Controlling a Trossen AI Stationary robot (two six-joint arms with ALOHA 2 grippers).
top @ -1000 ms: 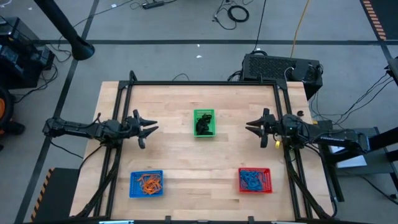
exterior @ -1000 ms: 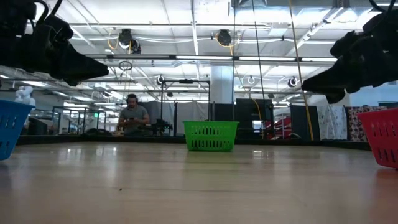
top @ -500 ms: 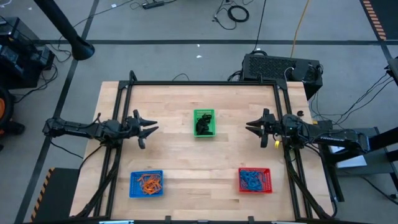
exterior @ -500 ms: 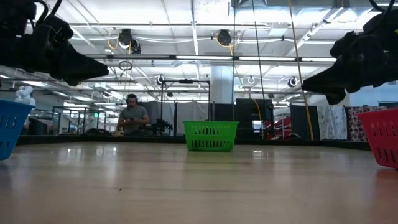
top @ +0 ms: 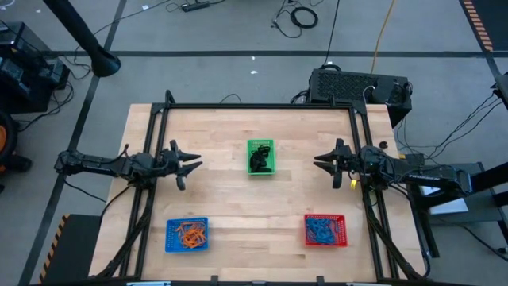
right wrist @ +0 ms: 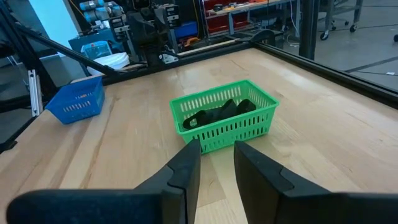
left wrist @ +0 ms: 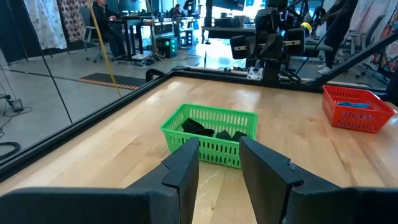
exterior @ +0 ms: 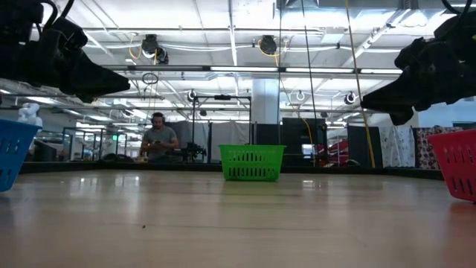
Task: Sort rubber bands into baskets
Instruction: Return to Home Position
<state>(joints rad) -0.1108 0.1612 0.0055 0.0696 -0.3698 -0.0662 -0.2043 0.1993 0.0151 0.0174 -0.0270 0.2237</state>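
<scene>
**Bands.** The black bands lie heaped in the green basket at mid-worktop. The orange bands fill the blue basket at the near left, and the blue bands fill the red basket at the near right. No loose band shows on the worktop, so sorting appears complete.

**Handling.** Treat each band as light, soft and elastic. It has no stiffness, so it will droop from any hold and may snag on the basket mesh or drag neighbours out of a heap. Pinch a single strand where it stands proud of the pile, and close fully, since the loop is thin.

**Grippers.** The left gripper hangs above the worktop to the left of the green basket, well apart from it and pointing toward it. Its fingers are parted by a narrow gap and hold nothing. The right gripper mirrors it on the right side, also narrowly parted and empty. Both sit raised off the surface, consistent with a parked pose.
</scene>
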